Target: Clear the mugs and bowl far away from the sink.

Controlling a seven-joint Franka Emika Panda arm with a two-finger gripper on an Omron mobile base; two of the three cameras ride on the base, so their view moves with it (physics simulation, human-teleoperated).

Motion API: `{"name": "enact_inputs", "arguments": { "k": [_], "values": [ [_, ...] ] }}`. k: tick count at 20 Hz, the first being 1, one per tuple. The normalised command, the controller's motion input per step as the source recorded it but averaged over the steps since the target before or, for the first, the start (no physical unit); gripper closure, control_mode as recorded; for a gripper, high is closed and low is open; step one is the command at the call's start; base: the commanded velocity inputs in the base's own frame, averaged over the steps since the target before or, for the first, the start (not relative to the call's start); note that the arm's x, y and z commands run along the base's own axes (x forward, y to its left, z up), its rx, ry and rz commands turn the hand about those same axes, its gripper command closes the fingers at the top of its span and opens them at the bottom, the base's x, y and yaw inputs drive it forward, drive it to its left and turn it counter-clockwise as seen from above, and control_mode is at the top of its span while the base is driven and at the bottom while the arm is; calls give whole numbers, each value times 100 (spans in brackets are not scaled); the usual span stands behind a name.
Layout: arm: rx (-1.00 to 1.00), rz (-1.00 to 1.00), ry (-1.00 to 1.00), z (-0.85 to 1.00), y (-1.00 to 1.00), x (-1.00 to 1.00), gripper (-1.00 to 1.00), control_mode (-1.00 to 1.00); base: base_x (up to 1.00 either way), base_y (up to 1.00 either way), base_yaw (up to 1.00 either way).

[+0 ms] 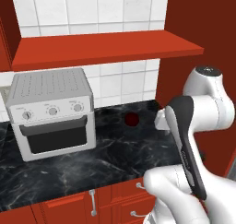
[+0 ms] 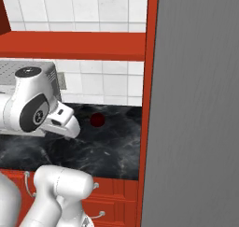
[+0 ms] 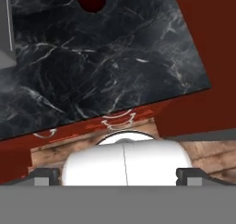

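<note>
The gripper (image 3: 119, 173) hangs spread and empty above the black marble counter (image 1: 115, 154), right of the toaster oven (image 1: 51, 112). No mugs, bowl or sink here, so this looks like the search stage; next, drive toward the sink.

arm: we hold it folded, elbow high | gripper (image 3: 118, 172): our fingertips spread wide apart, holding nothing

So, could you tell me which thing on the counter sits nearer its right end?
The small dark red round object, sitting alone on the black counter; the silver toaster oven stands far to its left.
</note>
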Motion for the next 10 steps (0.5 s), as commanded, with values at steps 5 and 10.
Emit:
{"name": "enact_inputs", "arguments": {
  "k": [5, 10],
  "values": [
    [-5, 9, -12, 3, 0, -9, -100, 100, -1, 0, 2],
    [0, 0, 0, 0, 0, 0, -100, 100, -52, 0, 9]
  ]
}}
